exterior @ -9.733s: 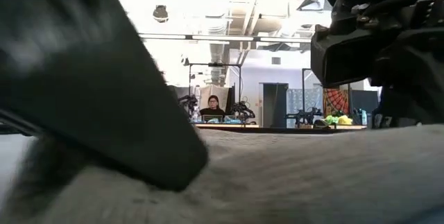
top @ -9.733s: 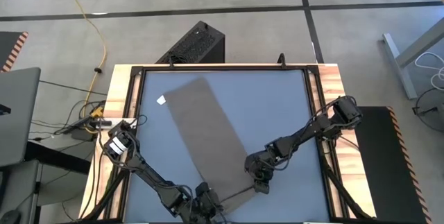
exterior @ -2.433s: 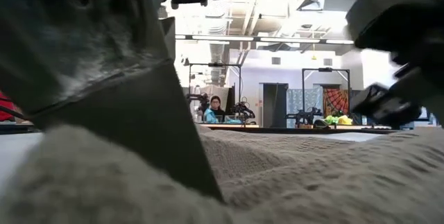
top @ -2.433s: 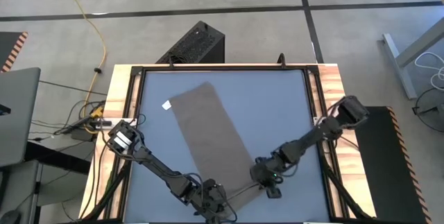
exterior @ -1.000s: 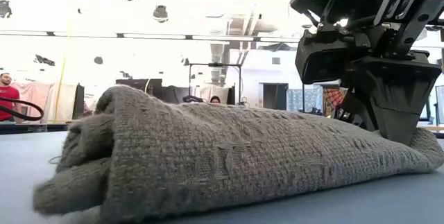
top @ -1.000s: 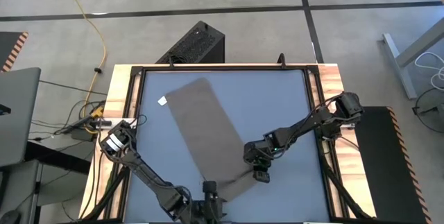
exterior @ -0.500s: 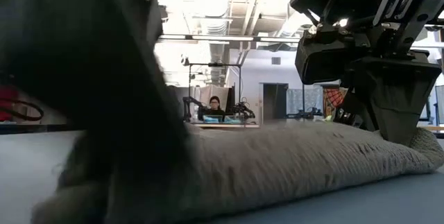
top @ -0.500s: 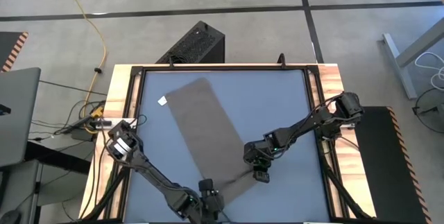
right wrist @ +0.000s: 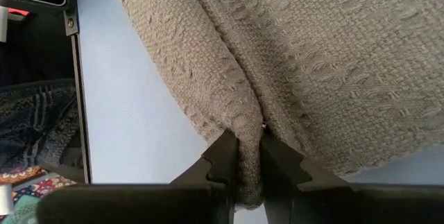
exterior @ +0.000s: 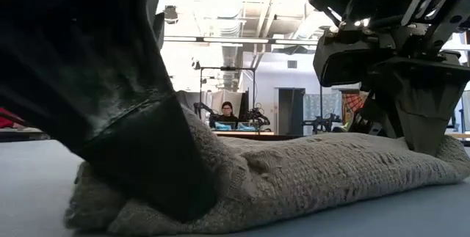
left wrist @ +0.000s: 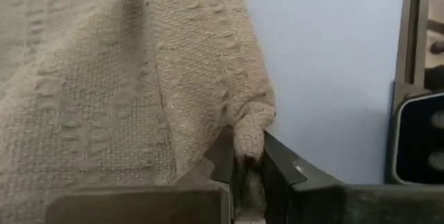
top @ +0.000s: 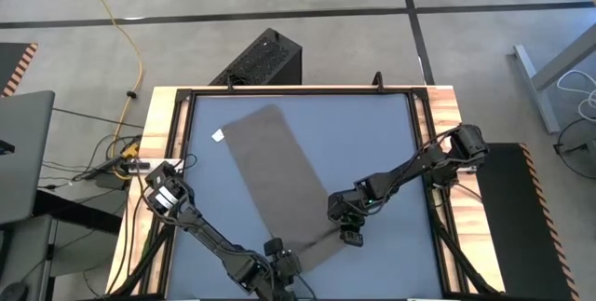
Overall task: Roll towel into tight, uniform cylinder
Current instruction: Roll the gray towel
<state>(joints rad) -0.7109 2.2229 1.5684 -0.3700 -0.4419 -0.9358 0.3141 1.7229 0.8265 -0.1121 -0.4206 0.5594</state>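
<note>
Towel spread diagonally on table, near end rolled. Left gripper pinching one roll corner, right gripper pinching a fold at the other.

Towel spans table diag; far end free.

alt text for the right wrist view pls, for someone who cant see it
The right gripper pinches a bunched fold of the taupe woven towel between its two dark fingers. The towel fills most of the frame, resting on a pale blue table with a dark frame edge along one side.
</note>
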